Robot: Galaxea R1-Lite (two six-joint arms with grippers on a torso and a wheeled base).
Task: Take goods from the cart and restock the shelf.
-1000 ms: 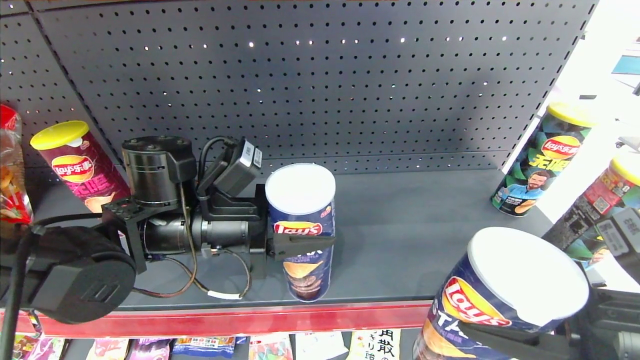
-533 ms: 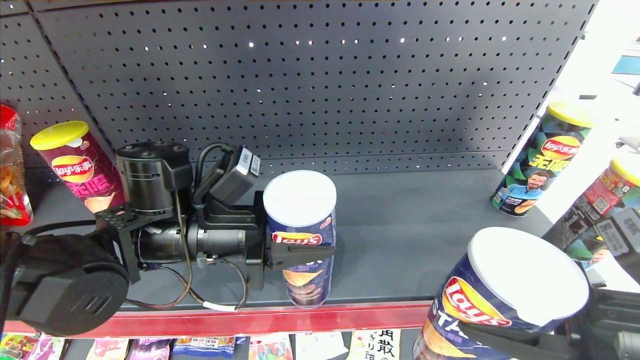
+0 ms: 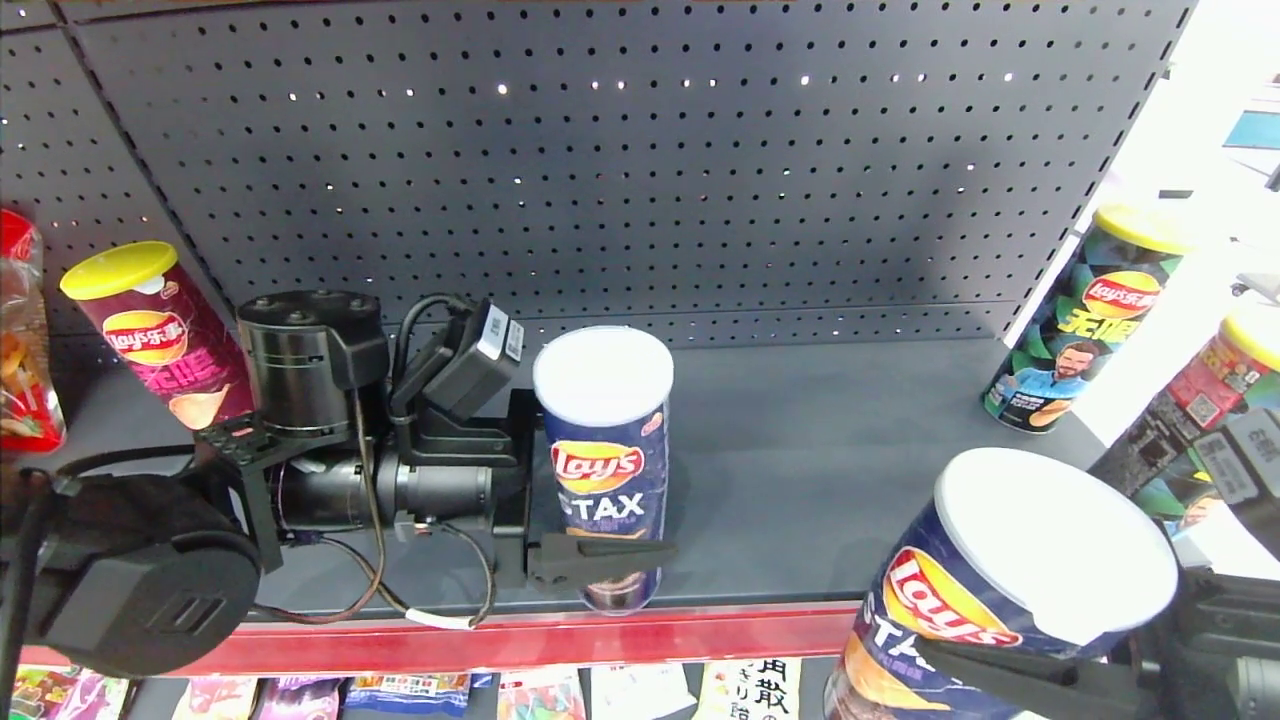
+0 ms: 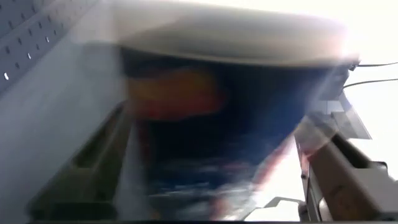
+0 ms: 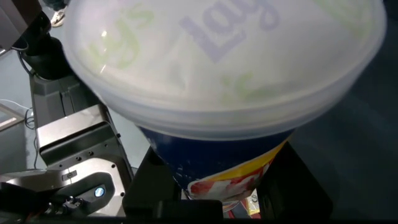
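Flanking upright can point(image 3: 603, 440), left pincer point(image 3: 625, 535) seemingly parted.

Blue white-lidded canisters: two, namely shelf canister point(image 3: 603, 470) and lower-right canister point(image 3: 960, 600). Yellow-lidded: one magenta canister point(image 3: 160, 340), two green canisters point(image 3: 1085, 330) point(image 3: 1215, 385). Red snack bag point(image 3: 20, 340): one.

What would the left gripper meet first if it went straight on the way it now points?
Most likely the blue can, which stands upright on the shelf between the open fingers of the left gripper.
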